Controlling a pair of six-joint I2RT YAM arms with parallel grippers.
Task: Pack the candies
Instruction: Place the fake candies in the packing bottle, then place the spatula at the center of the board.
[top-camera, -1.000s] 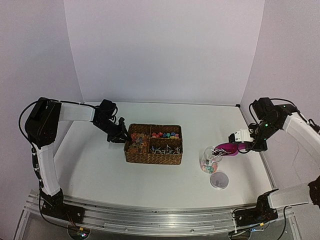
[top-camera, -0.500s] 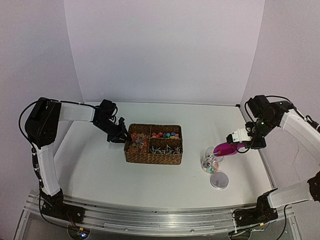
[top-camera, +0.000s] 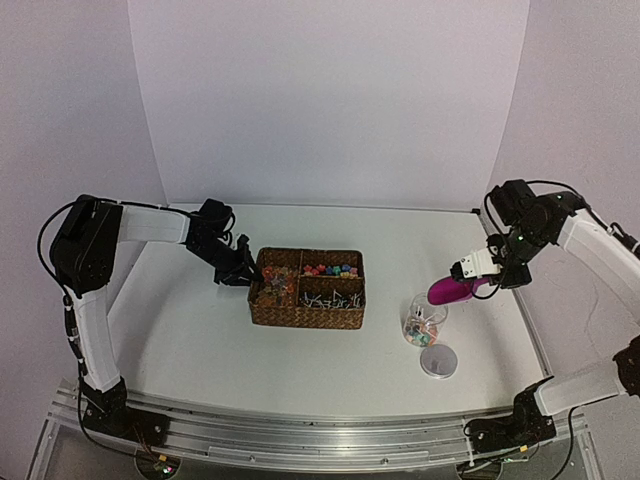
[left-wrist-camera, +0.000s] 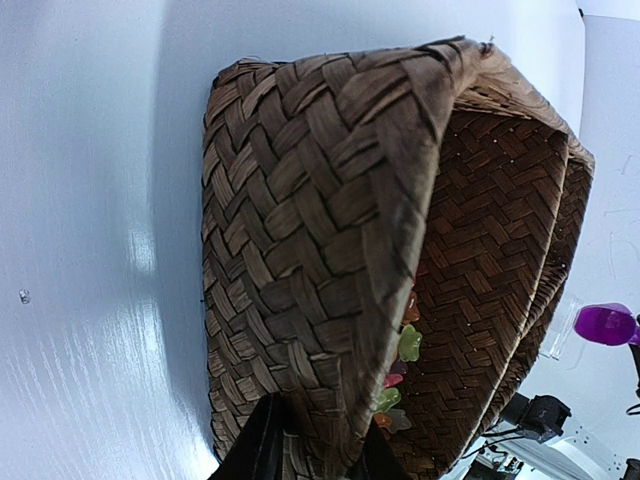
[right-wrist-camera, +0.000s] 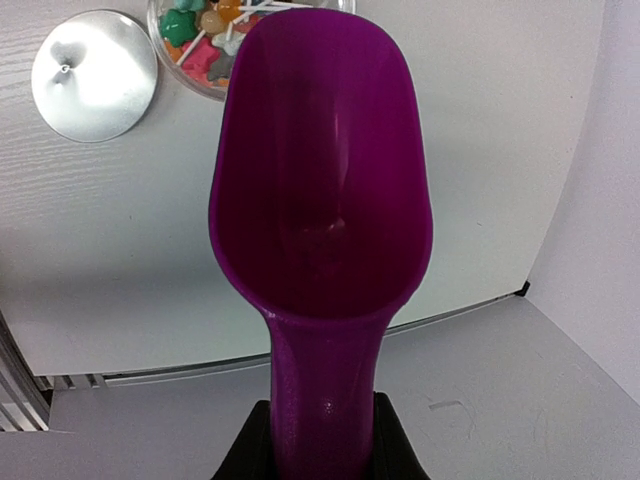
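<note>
The right gripper is clamped on the empty scoop just above the jar. The left gripper pinches the basket wall. I'd go in low and dig gently.

The left arm rises from its base, folds at a bulky black shoulder well left of the brown woven basket, then stretches across and down to that basket's left end. There the left gripper has its black fingers pinched on either side of the basket's left wall. The right arm bends in from far right of the basket with its wrist turned leftward. The right gripper clamps the handle of a magenta plastic scoop, held raised well to the right of the basket.
</note>
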